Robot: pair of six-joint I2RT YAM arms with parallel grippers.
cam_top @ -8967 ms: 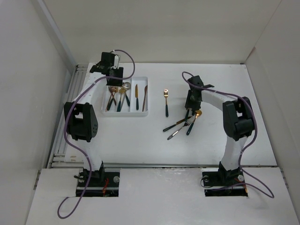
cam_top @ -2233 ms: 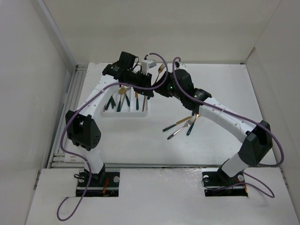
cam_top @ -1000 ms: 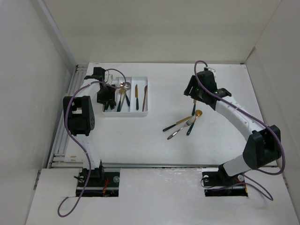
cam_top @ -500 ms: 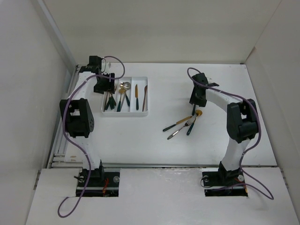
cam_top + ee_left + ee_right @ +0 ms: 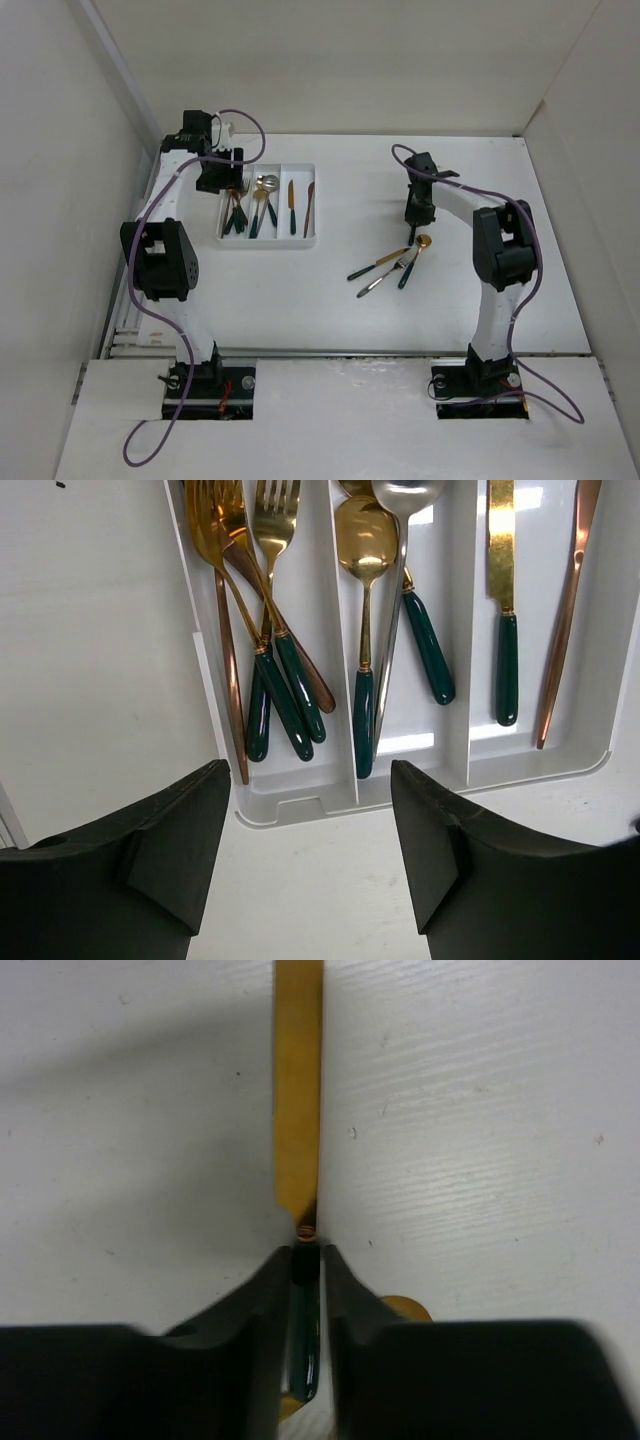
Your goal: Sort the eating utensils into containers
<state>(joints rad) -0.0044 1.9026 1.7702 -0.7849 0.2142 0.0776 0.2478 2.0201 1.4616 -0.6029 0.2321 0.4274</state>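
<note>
The white tray point(image 5: 300, 244) sits at the back left. In the left wrist view point(image 5: 330, 802) its left compartment holds several forks point(image 5: 272, 670), the middle one spoons point(image 5: 365, 630), the right one two knives point(image 5: 503, 610). My left gripper point(image 5: 310, 850) is open and empty above the tray's back left corner, at its left side in the top view point(image 5: 222, 185). My right gripper point(image 5: 305, 1255) is shut on the dark green handle of a gold-bladed knife point(image 5: 298, 1110), low at the table point(image 5: 414, 215). Three loose utensils point(image 5: 385, 268) lie just in front of it.
A gold spoon head point(image 5: 405, 1308) lies right beside my right fingers. White walls enclose the table on the left, back and right. A ribbed rail point(image 5: 140, 260) runs along the left table edge.
The gold fork that lay right of the tray is gone from the table. My right arm has swung back from the tray to the pile and shut on the knife. My left arm has drawn back left.
</note>
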